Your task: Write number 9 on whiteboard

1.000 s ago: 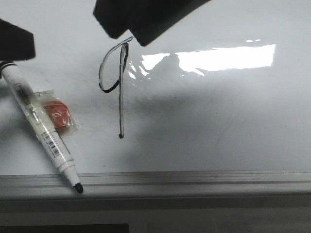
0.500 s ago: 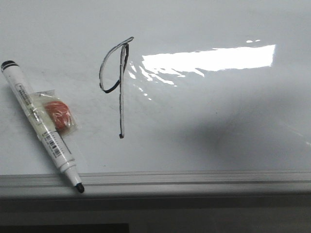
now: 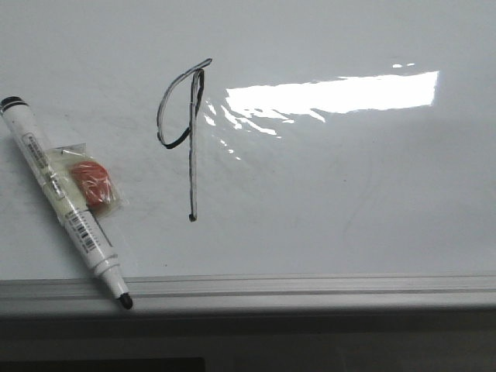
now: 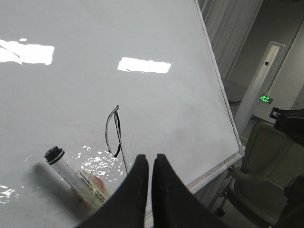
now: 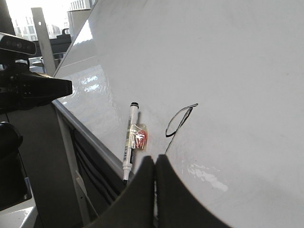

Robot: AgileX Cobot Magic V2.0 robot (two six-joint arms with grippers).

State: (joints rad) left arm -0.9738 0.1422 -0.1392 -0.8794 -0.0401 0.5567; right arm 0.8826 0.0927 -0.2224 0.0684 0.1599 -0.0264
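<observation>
Grey metal frame [image 3: 310, 285] runs along the bottom of my front view, with the black tip of a white marker [image 3: 66, 201] resting on it at lower left. Taped to the marker is a small red piece in clear wrap [image 3: 93, 183]. Further up the whiteboard [image 3: 349, 201], the number 9 [image 3: 190, 139] sits left of centre beside the glare. From each wrist camera I see the left gripper [image 4: 151, 164] and right gripper [image 5: 155, 164] pressed closed, holding nothing.

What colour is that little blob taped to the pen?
Red-orange, under clear wrapping on the marker. The blob shows best in the front view.
</observation>
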